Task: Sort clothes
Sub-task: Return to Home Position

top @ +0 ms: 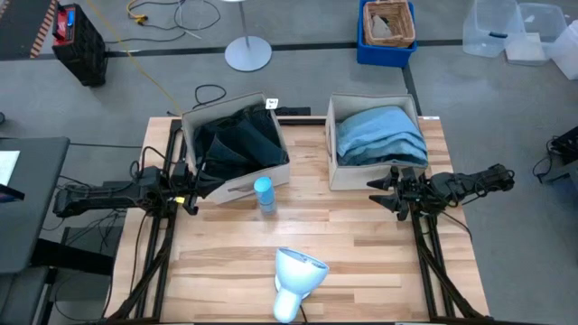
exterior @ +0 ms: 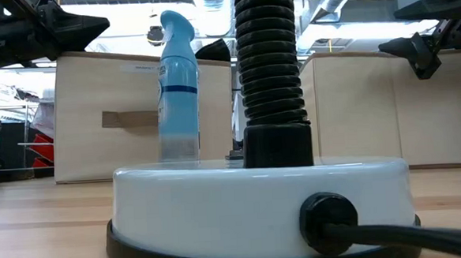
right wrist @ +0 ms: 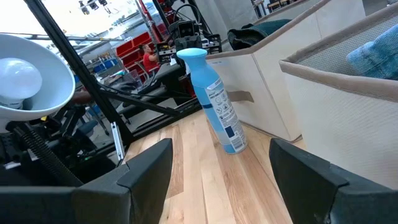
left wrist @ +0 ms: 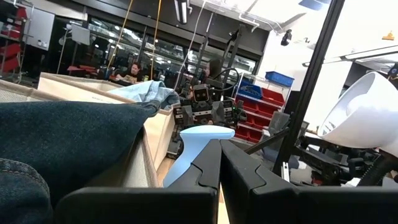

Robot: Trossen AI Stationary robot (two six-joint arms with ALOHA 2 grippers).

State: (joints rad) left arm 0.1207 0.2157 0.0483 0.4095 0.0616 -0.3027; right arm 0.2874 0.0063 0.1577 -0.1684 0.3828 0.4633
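While hovering beside the left box [top: 257, 185] of dark clothes [top: 237, 140], pressing the left gripper's [top: 191, 203] jaws together; spreading the right gripper's [top: 379, 194] jaws wide near the right box [top: 357, 176] of grey-blue clothes [top: 379, 134].

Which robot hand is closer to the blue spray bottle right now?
Left. The left hand is close beside the bottle; the right hand is farther away on its opposite side.

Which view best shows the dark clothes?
High view: the dark clothes fill the left box, seen from above. Left wrist shows one close fold, right wrist a bit over the rim, low almost nothing.
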